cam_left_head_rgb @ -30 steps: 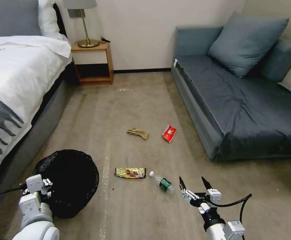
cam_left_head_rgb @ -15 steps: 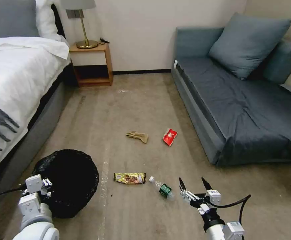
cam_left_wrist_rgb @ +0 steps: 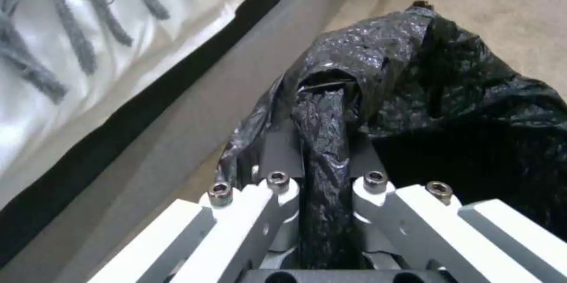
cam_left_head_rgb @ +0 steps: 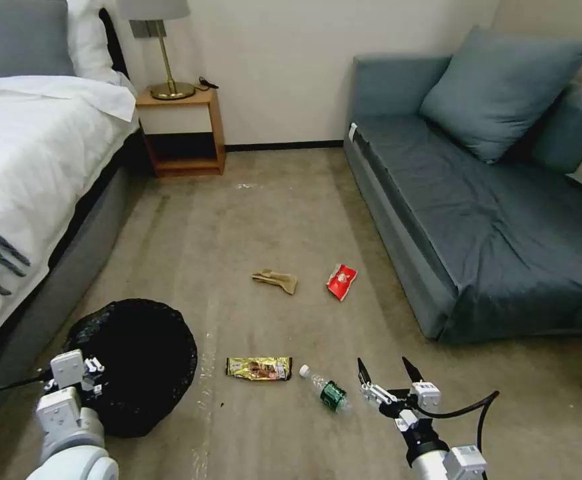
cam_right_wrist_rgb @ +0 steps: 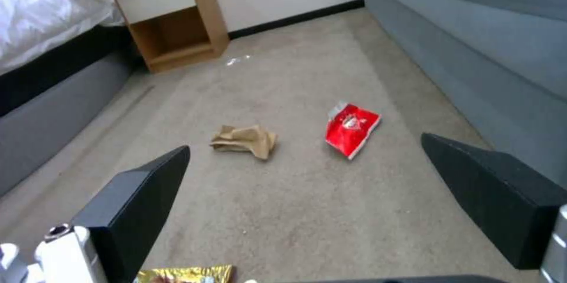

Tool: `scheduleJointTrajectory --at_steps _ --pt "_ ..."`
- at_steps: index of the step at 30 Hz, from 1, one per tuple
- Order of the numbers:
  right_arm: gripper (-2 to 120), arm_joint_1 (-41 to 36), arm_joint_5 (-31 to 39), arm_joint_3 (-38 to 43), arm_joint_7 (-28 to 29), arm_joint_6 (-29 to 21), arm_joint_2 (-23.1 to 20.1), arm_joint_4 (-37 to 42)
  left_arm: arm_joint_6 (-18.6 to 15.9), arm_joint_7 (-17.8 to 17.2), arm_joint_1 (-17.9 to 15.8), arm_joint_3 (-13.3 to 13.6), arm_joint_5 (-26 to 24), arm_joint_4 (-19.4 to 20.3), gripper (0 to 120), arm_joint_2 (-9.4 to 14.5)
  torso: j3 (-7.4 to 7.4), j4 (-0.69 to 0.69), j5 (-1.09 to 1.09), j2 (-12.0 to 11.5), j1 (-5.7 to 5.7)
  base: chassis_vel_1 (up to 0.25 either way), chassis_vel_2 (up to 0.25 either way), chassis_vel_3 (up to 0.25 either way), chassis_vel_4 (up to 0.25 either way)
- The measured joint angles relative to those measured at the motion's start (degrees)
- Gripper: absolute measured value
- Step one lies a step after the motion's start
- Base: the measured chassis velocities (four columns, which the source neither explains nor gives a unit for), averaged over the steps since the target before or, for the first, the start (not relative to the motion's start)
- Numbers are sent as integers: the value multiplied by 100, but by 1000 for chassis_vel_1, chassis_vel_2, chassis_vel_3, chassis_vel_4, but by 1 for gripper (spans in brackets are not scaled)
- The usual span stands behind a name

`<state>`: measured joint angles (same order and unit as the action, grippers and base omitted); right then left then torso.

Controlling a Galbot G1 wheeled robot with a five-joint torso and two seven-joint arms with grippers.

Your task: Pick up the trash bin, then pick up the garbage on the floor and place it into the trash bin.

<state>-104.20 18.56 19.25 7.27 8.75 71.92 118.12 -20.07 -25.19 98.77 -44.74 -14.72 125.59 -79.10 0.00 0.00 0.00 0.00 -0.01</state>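
In the head view the left gripper (cam_left_head_rgb: 89, 373) holds the round bin lined with a crinkly black plastic bag (cam_left_head_rgb: 134, 363) near left beside the bed, while the right gripper (cam_left_head_rgb: 384, 371), jaws spread, hovers just right of the clear plastic bottle with green label (cam_left_head_rgb: 325, 388); the gold-brown snack wrapper (cam_left_head_rgb: 259, 368) lies left of it. The left wrist view shows its fingers (cam_left_wrist_rgb: 277, 159) pinching the bagged rim. In the right wrist view the crumpled tan paper (cam_right_wrist_rgb: 245, 140) and red snack packet (cam_right_wrist_rgb: 351, 128) lie farther off, so I judge the bottle best straddled across its body.
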Motion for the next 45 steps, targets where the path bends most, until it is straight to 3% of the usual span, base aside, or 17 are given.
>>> scheduleJointTrajectory --at_steps 9,21,23,27,33,37,45 --pt "100 111 -13 -21 2 59 -155 -140 -29 -2 -23 19 62 0 7 -30 0 0 0 0 0 -52 50 56 -43" --pt "100 1003 215 -199 -449 -66 -1111 -779 28 37 94 -54 65 25 7 -27 0 0 0 0 1 0 0 0 0" --pt "100 1003 215 -199 -449 -66 -1111 -779 28 37 94 -54 65 25 7 -27 0 0 0 0 1 0 0 0 0" --pt "100 2003 318 -952 -1030 12 -1954 -1522 129 73 189 -43 109 -5 7 -83 0 1 1 0 0 0 0 0 0" --pt "100 3086 465 -1919 -1873 -30 -2466 -2215 139 89 206 -62 158 20 7 -126 0 -1 0 0 0 0 0 0 0" --pt "100 3946 496 -2722 -2007 -221 -2507 -2610 153 112 287 -88 165 57 7 -126 1 1 0 0 0 0 0 0 0" --pt "100 5152 625 -3868 -2039 -514 -1958 -3344 275 154 367 -116 244 59 7 -238 0 0 0 0 1 0 0 0 0"
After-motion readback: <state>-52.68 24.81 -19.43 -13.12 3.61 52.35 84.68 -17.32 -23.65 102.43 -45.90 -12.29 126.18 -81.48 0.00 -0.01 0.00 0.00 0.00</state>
